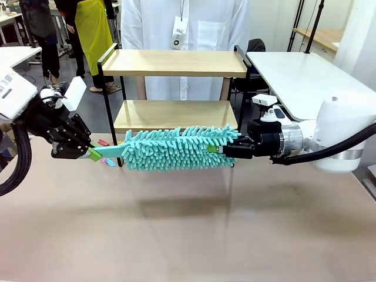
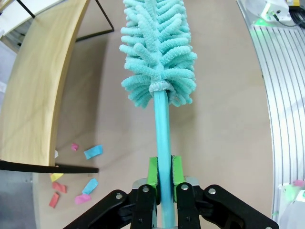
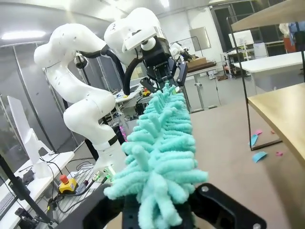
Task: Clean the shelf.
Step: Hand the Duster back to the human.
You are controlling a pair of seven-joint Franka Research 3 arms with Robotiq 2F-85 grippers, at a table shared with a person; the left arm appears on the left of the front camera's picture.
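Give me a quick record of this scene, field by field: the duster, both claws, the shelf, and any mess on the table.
duster: teal fluffy duster held level above the table, in front of the shelf's lower board
left claw: left claw, green pads either side of the duster's handle
right claw: right claw shut on the duster's fluffy tip
shelf: shelf, both boards look bare
mess: coloured paper scraps on the table by the shelf's leg
person: white coat behind the shelf

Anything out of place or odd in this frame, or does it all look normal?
Small coloured scraps lie scattered on the table by the shelf leg, loose litter. Also odd: the teal duster hangs level in mid-air, the right gripper clamped on its fluffy tip and the left gripper around its handle.
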